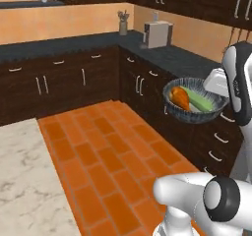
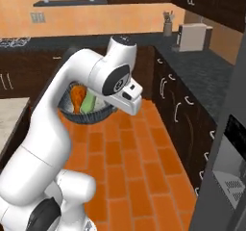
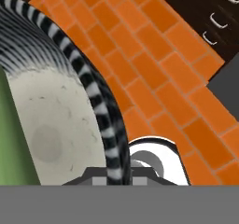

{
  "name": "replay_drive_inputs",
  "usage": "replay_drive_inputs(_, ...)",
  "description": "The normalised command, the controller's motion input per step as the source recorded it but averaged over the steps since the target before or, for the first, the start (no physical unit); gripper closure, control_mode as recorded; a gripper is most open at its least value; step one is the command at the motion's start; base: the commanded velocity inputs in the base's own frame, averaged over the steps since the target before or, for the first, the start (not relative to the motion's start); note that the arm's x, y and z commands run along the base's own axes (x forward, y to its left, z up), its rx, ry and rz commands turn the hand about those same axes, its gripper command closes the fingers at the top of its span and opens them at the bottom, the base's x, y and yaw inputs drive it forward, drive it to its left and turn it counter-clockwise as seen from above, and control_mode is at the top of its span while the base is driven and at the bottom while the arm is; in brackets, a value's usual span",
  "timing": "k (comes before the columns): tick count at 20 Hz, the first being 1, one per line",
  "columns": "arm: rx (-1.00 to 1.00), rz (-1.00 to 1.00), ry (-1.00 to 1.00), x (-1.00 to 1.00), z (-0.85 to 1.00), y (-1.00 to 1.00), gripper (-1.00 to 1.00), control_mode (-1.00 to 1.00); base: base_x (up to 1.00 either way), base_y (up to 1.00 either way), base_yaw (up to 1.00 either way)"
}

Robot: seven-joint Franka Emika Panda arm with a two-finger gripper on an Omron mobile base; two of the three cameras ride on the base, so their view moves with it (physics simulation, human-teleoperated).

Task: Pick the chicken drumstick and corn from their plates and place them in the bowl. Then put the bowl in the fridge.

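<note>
The dark ribbed bowl (image 1: 193, 116) hangs in the air over the orange tile floor, with my gripper (image 1: 217, 98) shut on its rim. Inside it lie the orange-brown chicken drumstick (image 1: 180, 97) and the green-husked corn (image 1: 204, 102), side by side. From the right base view the bowl (image 2: 89, 115) sits behind my forearm, with the drumstick (image 2: 77, 96) and corn (image 2: 89, 102) showing in it. In the hand view the striped rim (image 3: 100, 107) runs down between my fingertips at the gripper (image 3: 114, 174), and the corn (image 3: 10, 139) shows at the left. The grey fridge (image 2: 226, 172) stands at the right. The plates are out of view.
Dark cabinets with a black counter (image 1: 177, 58) run along the wall and round the corner. A white appliance (image 1: 157, 34) and a utensil holder (image 1: 123, 25) stand on it. A pale marble counter (image 1: 19, 176) lies at the lower left. Orange tiles (image 1: 113, 161) cover the floor between.
</note>
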Motion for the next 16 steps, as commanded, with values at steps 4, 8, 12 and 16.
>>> replay_drive_inputs(4, 0.0, 0.0, 0.0, 0.0, 0.0, 0.0, 1.0, 1.0, 0.1, 0.21, -0.96)
replay_drive_inputs(8, 0.0, 0.0, 0.0, 0.0, 0.0, 0.0, 1.0, 1.0, 0.44, 0.46, -0.86)
replay_drive_inputs(12, 0.0, 0.0, 0.0, 0.0, 0.0, 0.0, 1.0, 1.0, 0.98, 0.96, -0.59)
replay_drive_inputs(16, 0.0, 0.0, 0.0, 0.0, 0.0, 0.0, 1.0, 1.0, 1.0, 0.99, -0.58)
